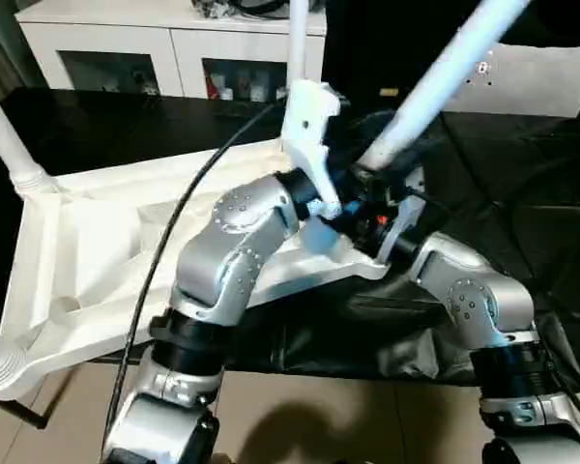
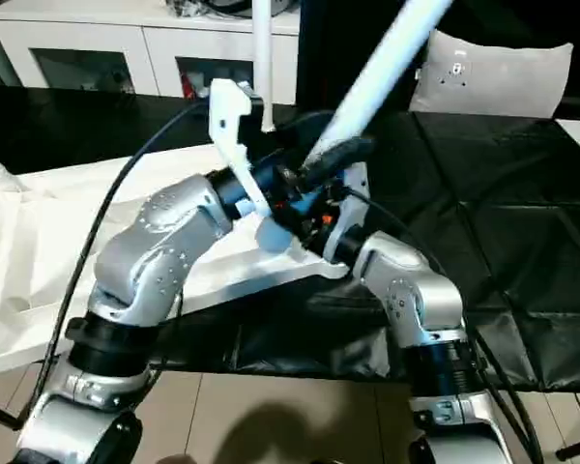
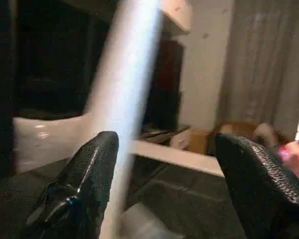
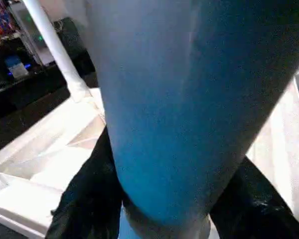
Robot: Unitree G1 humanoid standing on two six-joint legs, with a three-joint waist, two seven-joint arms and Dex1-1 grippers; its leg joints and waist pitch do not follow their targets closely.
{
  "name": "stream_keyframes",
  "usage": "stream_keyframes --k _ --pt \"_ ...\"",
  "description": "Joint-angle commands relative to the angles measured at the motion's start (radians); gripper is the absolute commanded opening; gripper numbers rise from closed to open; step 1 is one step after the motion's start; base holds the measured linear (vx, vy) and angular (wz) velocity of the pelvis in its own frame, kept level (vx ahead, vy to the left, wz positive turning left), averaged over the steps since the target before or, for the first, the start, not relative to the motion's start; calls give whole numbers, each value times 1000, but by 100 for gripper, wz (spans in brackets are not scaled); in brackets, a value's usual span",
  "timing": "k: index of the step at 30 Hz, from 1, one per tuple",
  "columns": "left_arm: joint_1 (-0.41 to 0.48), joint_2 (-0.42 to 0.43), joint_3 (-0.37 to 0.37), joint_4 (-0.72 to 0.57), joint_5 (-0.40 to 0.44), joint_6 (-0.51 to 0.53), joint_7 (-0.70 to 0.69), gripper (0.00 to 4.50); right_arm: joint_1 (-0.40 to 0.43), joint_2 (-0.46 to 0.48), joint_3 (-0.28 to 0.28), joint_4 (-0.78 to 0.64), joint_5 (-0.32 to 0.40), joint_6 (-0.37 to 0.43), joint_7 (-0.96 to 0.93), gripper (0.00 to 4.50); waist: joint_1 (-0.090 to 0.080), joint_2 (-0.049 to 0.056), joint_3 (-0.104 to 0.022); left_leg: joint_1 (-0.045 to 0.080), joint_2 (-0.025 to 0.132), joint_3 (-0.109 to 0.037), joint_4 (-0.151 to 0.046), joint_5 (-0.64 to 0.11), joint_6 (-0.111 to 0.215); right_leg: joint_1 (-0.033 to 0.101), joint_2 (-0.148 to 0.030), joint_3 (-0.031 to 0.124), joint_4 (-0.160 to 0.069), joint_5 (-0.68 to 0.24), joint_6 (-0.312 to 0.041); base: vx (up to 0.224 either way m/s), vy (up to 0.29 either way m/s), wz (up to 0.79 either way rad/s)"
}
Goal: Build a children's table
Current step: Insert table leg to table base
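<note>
Over the tabletop's [image 1: 87, 242] near right corner: right gripper [image 4: 159, 209] clamped around slanting table leg [image 1: 445, 72], left gripper [image 3: 164, 189] spread wide beside it. Fitting the last leg, probably; next, seating its base squarely into the socket.

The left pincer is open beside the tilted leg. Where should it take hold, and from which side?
Judging by its pose, grip the tilted leg low on its thicker end, just above the right pincer already clamped there. Bring the left pincer in square across the tube; the shaft lies against one finger, so shift sideways to centre it.
</note>
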Motion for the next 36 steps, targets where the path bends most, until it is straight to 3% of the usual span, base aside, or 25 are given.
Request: stream_keyframes --k 1,7,9,10,11,14,16,17,18,21,27,36 --pt "1 6 32 -21 -30 15 1 382 -14 -17 -18 11 -2 -13 11 189 -4 -6 -81 -13 17 -2 -69 -12 41 88 -58 64 -69 -284 -53 0 0 0" --pt "8 37 79 -43 -76 38 -15 405 -16 -48 -48 31 -1 -20 23 189 -6 -8 -81 -12 16 -1 -68 -6 44 88 -56 63 -68 -284 -46 0 0 0" --pt "17 98 81 -26 -31 51 -16 405 -15 -78 -63 31 -12 -27 26 189 -4 -9 -81 -11 17 -2 -68 0 46 87 -54 63 -66 -283 -42 0 0 0" --pt "21 152 60 4 34 47 -10 405 -14 -99 -74 38 -25 -40 20 189 -6 -8 -81 -11 17 -4 -69 4 47 86 -53 63 -66 -282 -35 0 0 0" --pt "21 152 60 4 34 47 -10 405 -14 -99 -74 38 -25 -40 20 189 -6 -7 -81 -10 16 -4 -69 7 47 86 -51 62 -66 -283 -27 0 0 0" --pt "31 239 -8 47 140 25 -22 405 -11 -127 -85 51 -37 -51 17 189 -5 -5 -81 -8 12 -4 -69 3 43 84 -50 61 -70 -310 4 0 0 0" --pt "52 314 -87 90 214 37 -59 405 -3 -150 -107 48 -24 -30 23 189 -5 -4 -83 -7 15 -4 -69 14 42 83 -51 62 -64 -290 -10 0 0 0" --pt "52 316 -89 91 215 37 -60 405 -3 -151 -107 48 -24 -30 23 189 -4 -3 -83 -8 15 -5 -69 17 42 83 -52 63 -62 -283 -15 0 0 0" --pt "63 352 -137 126 253 37 -80 405 7 -168 -111 38 -21 -14 34 189 -4 -1 -85 -8 17 -5 -68 24 43 83 -53 64 -57 -257 -37 0 0 0" --pt "77 388 -207 201 312 1 -112 405 26 -197 -105 28 -26 -3 53 189 -3 -1 -83 -6 16 -4 -68 18 48 83 -53 65 -60 -252 -51 0 0 0" --pt "71 369 -275 365 370 -65 -175 352 39 -233 -84 33 -65 -12 74 189 -1 -5 -84 -10 11 -2 -69 -11 42 87 -56 62 -67 -294 -39 0 0 0" --pt "51 331 -269 457 363 -114 -209 281 57 -254 -62 27 -87 -24 84 189 0 -6 -84 -10 13 -2 -68 -12 50 86 -58 61 -68 -297 -51 0 0 0"
